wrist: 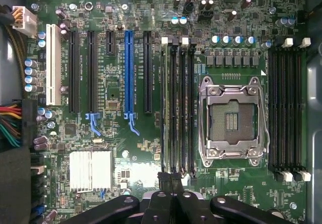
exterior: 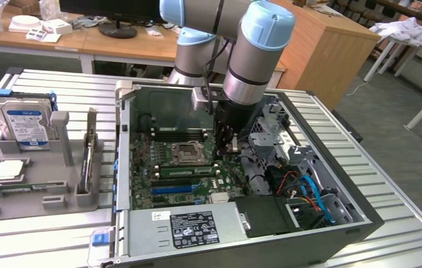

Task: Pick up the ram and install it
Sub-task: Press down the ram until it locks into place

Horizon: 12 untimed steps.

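The ram (wrist: 165, 108) is a thin green stick standing on edge in the memory slot farthest from the processor socket (wrist: 231, 118). In the exterior view the ram (exterior: 185, 170) lies just in front of that socket on the motherboard. My gripper (wrist: 171, 181) is shut, its dark fingertips (wrist: 162, 183) pressed together over one end of the row of memory slots. I cannot tell whether they touch the ram. From the exterior view my gripper (exterior: 231, 146) hangs low inside the open computer case (exterior: 360, 220), beside the socket.
A grey holder (exterior: 17, 195) at the exterior view's left carries a hard drive (exterior: 23, 125), a square silver chip (exterior: 8, 170) and a thin part on edge (exterior: 89, 156). Cables (exterior: 311, 192) and a drive cage crowd the case's right side. The power supply (exterior: 188, 226) fills its front.
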Tool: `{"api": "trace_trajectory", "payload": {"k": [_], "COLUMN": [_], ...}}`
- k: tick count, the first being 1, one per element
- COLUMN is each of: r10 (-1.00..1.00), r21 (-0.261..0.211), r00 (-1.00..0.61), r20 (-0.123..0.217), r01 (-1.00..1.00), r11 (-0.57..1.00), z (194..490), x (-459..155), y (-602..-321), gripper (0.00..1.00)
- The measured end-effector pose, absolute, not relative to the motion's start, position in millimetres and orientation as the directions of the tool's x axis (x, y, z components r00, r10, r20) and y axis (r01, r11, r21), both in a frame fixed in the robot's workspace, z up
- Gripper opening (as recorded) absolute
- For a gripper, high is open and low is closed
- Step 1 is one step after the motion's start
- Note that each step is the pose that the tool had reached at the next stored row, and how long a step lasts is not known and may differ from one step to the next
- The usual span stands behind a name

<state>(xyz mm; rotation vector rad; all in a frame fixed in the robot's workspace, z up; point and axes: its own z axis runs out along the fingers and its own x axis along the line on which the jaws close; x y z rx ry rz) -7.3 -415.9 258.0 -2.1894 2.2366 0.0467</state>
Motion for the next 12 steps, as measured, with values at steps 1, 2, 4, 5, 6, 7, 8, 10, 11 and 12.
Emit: {"api": "trace_trajectory", "payload": {"k": [1, 2, 4, 5, 6, 7, 8, 10, 11, 12], "r10": [-0.999, -0.999, -0.999, -0.999, -0.999, -0.999, -0.999, -0.999, -0.999, -0.999], "r21": [0.013, 0.013, 0.013, 0.013, 0.013, 0.013, 0.013, 0.013, 0.013, 0.013], "r00": [-0.022, -0.022, -0.021, -0.021, -0.021, -0.021, -0.021, -0.021, -0.022, -0.021], "r20": [-0.029, -0.029, -0.030, -0.030, -0.029, -0.029, -0.029, -0.029, -0.029, -0.029], "r01": [-1.000, -1.000, -1.000, -1.000, -1.000, -1.000, -1.000, -1.000, -1.000, -1.000], "r11": [0.021, 0.021, 0.021, 0.021, 0.021, 0.021, 0.021, 0.021, 0.021, 0.021], "z": [257.9, 257.9, 256.6, 255.9, 255.4, 254.9, 254.5, 254.4, 254.4, 254.3], "x": [-7.3, -7.3, -7.3, -7.3, -7.3, -7.3, -7.3, -7.3, -7.3, -7.3], "y": [-415.9, -415.9, -415.8, -415.8, -415.9, -415.9, -415.9, -415.9, -415.9, -415.9], "gripper": [0.10, 0.10, 0.10, 0.10, 0.10, 0.10, 0.10, 0.10, 0.10, 0.10]}}
